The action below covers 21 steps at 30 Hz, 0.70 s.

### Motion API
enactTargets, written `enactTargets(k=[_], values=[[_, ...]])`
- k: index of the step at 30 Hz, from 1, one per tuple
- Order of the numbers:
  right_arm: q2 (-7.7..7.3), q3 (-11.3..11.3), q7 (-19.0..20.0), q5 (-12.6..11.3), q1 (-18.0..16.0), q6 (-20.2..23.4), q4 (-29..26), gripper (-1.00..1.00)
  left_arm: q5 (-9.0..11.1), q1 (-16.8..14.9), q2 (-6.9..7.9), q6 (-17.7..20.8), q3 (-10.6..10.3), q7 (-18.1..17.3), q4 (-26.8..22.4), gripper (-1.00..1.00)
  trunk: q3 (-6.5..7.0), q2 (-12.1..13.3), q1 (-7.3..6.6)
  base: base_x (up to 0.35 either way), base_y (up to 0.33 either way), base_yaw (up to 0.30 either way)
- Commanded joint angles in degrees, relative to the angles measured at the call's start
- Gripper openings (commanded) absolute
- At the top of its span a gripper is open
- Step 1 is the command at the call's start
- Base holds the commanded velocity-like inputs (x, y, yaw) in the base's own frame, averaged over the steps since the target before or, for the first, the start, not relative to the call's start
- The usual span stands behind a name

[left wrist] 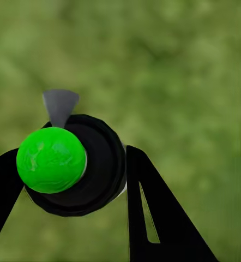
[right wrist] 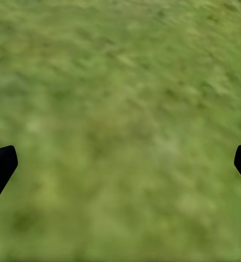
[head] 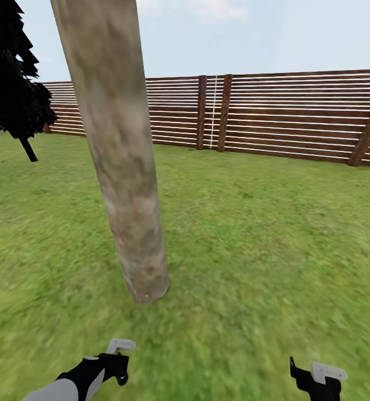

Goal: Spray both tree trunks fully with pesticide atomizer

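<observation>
One tree trunk (head: 121, 161) on grass; left hand (left wrist: 71, 174) grips the atomizer (left wrist: 71, 164), right hand (right wrist: 120, 164) spread wide, empty.

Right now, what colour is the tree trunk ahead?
Mottled beige and grey-brown tree trunk, clearest in the head view.

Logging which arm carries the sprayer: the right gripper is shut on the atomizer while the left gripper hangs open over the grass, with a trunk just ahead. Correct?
Sides are swapped. The left wrist view shows the left gripper shut on the atomizer; the right wrist view shows the right gripper open over grass. The trunk does stand just ahead.
</observation>
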Motion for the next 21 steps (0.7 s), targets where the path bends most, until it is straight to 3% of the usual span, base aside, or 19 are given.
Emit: enactTargets(k=[1, 4, 6, 9, 11, 16, 18, 19, 21], values=[[0.00, -0.5, 0.0, 0.5, 0.0, -0.2, 0.0, 1.00, -0.2, 0.0, -0.15, 0.3, 0.4, -0.4, -0.1, -1.00, -0.05, 0.0, -0.01, 0.008, 0.000, -0.005], [-0.08, -0.6, 0.0, 0.5, 0.0, -0.2, 0.0, 1.00, -0.6, -0.1, -3.23, -0.1, 0.2, -0.5, -0.2, -1.00, -0.05, 0.0, -0.01, 0.002, 0.000, -0.001], [-0.09, -0.5, 0.0, 0.5, -0.1, -0.2, 0.0, 1.00, -0.4, -1.0, -3.22, 0.0, 0.2, -0.9, -0.8, -1.00, -0.05, 0.0, -0.01, 0.000, 0.000, 0.000], [-0.09, -0.5, 0.0, 0.5, 0.0, -0.2, 0.0, 1.00, 0.0, -3.1, -2.27, 0.7, 0.6, -1.2, -7.5, -1.00, -0.05, 0.0, -0.01, 0.000, 0.000, 0.000], [-0.09, -0.5, 0.0, 0.5, 0.0, -0.2, 0.0, 1.00, 0.0, -3.2, -2.40, 0.7, 0.5, -1.1, -9.2, -1.00, -0.05, 0.0, -0.01, 0.000, 0.000, 0.000], [-0.09, -0.5, 0.0, 0.5, -0.1, -0.2, 0.0, 1.00, -0.3, -3.4, -4.98, 0.2, 0.1, -1.3, -9.9, -1.00, -0.05, 0.0, -0.01, 0.000, 0.000, 0.000], [-0.09, -0.6, 0.0, 0.5, -0.1, -0.2, 0.0, 1.00, -0.1, -3.8, -3.93, 0.4, 0.1, -2.8, -10.5, -1.00, -0.05, 0.0, -0.01, 0.000, 0.000, 0.000], [-0.09, -0.6, 0.0, 0.5, -0.1, -0.2, 0.0, 1.00, -0.1, -4.2, -2.29, 0.5, 0.2, -5.1, -11.2, -1.00, -0.05, 0.0, -0.01, 0.000, 0.000, 0.000], [-0.09, -0.5, 0.0, 0.5, 0.0, -0.2, 0.0, 1.00, -0.1, -4.5, -0.38, 0.7, 0.3, -9.3, -12.3, -1.00, -0.05, 0.0, -0.01, 0.000, 0.000, 0.000]])
